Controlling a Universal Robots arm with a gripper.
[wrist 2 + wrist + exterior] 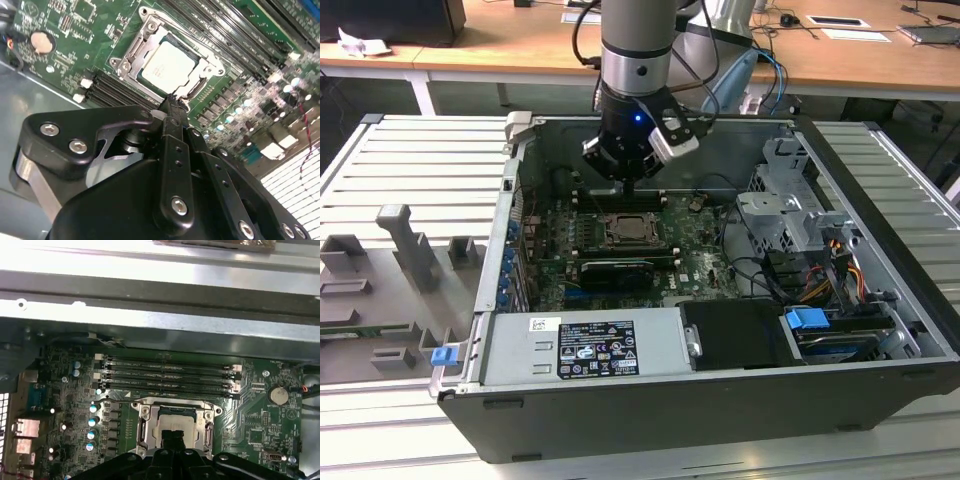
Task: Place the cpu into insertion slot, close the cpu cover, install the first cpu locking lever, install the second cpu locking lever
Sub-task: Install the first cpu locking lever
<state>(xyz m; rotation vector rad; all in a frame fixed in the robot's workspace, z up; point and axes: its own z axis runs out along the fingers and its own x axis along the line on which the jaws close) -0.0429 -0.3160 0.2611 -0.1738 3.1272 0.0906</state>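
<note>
Gripper (172, 107): black metal links with screw heads. Fingers pressed together, pinching nothing I can see. Tip hovers just above one edge of the insertion slot (612, 238).
cpu (167, 67): sits flat in the slot. Small square with a pale, matte silver face.
cpu cover (131, 50): thin bright stamped-metal frame lying around the chip. Can't tell if the levers are latched.
Board: green circuit board (65, 30), densely populated. Long black memory slots (167, 372) run just beside the socket, and round capacitors (93, 409) stand nearby.
Risk 1: narrow hard tip on smooth metal, likely to skid off the frame onto the chip face or board parts.
Risk 2: an off-centre push could twist the thin cover.
Risk 3: if the chip isn't seated square, downward load may damage the socket contacts (hidden from view).
</note>
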